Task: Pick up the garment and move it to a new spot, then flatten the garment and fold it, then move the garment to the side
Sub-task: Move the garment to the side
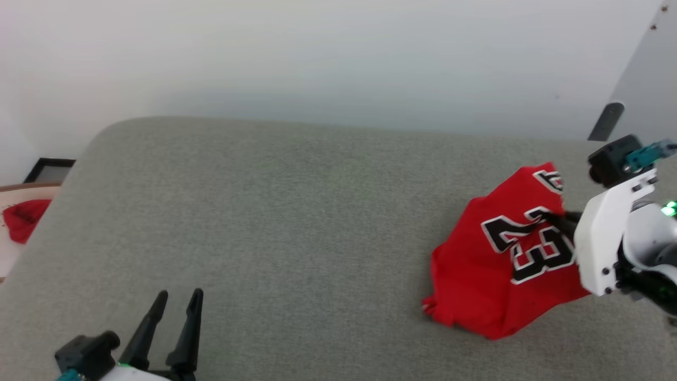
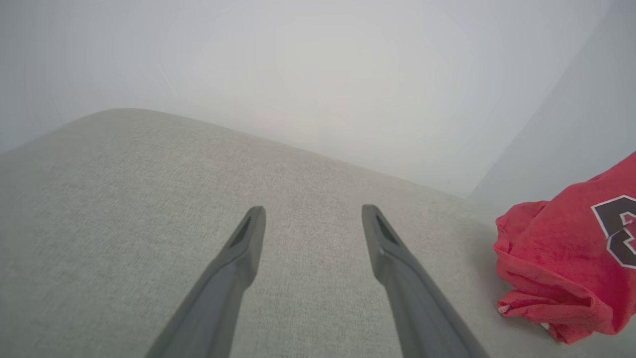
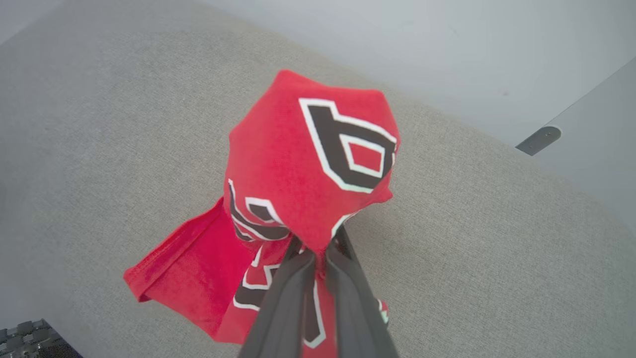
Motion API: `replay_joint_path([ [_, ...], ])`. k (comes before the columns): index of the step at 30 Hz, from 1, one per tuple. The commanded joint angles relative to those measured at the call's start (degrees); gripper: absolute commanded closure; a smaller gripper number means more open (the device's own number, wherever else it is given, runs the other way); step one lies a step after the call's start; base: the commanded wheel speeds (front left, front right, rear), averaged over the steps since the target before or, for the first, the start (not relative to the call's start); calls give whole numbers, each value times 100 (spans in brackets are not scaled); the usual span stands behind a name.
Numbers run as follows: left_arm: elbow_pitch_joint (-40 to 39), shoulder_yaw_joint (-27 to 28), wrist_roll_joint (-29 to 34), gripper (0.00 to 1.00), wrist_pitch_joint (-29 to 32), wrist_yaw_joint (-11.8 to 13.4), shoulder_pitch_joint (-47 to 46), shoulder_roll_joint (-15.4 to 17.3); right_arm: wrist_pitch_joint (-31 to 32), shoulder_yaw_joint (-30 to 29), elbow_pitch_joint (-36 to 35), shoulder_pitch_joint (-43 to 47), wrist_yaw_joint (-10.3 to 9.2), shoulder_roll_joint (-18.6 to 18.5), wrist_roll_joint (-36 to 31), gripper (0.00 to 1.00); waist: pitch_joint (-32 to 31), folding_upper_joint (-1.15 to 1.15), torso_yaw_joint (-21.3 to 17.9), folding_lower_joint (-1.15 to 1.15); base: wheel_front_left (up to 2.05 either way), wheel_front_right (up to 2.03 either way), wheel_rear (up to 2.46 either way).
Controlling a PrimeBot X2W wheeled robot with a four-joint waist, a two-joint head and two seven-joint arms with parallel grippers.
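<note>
One red sports jersey [image 1: 497, 275] with a black, white-edged number 23 is what we care about. It sits at the far right of the soft grey cloth cushion [image 1: 296, 222]. It is bunched up, not flat. Its top is pulled up into a peak, and its bottom folds rest on the cushion. In the head view the heap runs from upper right down to lower left. The number bends over the creases.

Our right gripper [image 1: 551, 216], with two long dark fingers, is pinched tight on the cloth by the number, so this arm has the jersey. Our left gripper [image 1: 180, 292] is well apart at the near left. Its fingers are spread wide with nothing between them. We think the bare cushion to the left of the jersey is where it can go next.
</note>
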Motion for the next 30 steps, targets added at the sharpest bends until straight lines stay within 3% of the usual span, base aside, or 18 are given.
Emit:
replay_joint_path([
  [1, -10, -1, 38, 0, -15, -24, -71, 20, -2, -24, -13, -81, 2, -35, -18, 100, 56, 0, -93, 0, 0, 0, 0],
  [11, -71, -65, 147, 0, -12, -27, -551, -21, -514, 110, 233, -478, 2, -869, 188, 100, 609, 0, -499, 0, 0, 0, 0],
  [30, -325, 19, 428, 0, -11, -28, -1492, 176, -2713, 1003, 1908, -1474, -1, -2417, 351, 100, 1887, 0, -1147, 0, 0, 0, 0],
])
